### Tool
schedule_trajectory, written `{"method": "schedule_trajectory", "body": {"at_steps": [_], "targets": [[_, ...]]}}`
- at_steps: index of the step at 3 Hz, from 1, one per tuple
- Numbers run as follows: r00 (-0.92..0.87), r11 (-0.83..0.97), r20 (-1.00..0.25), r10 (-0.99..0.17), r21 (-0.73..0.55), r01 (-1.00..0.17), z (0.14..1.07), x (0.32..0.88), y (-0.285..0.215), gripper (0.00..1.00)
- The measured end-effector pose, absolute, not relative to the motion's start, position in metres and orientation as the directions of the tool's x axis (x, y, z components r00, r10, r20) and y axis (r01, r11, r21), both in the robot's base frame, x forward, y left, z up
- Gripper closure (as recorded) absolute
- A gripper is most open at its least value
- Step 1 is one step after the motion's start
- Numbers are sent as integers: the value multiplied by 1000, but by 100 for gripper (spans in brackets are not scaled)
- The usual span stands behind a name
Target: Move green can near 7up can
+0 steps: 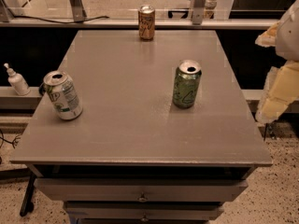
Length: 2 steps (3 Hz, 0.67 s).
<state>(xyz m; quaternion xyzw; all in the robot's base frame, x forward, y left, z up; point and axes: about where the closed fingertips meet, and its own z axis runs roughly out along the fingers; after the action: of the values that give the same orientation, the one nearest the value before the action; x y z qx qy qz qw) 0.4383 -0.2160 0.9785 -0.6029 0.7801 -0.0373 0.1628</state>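
Observation:
The green can [186, 85] stands upright on the grey table [126, 125], right of centre. It has an all-green body with pale swirls and an opened silver top. The 7up can [63, 95], white and green with a text panel, stands upright near the table's left edge. The two cans are far apart, with bare tabletop between them. My gripper [276, 94] shows as pale, blurred shapes at the right edge of the camera view. It is beyond the table's right side, well right of the green can, and holds nothing that I can see.
A brown-gold can [146, 22] stands at the table's far edge, centre. A white pump bottle [17, 80] sits on a ledge to the left, off the table. Drawers [142, 197] front the table below. A rail and metal posts run behind it.

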Motion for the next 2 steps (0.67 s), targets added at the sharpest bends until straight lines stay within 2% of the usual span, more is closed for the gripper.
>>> {"method": "schedule_trajectory", "body": {"at_steps": [1, 2], "targets": [[-220, 270, -210, -953, -255, -928, 979, 438, -216, 0], [-241, 314, -299, -923, -225, -922, 972, 448, -217, 0]]}}
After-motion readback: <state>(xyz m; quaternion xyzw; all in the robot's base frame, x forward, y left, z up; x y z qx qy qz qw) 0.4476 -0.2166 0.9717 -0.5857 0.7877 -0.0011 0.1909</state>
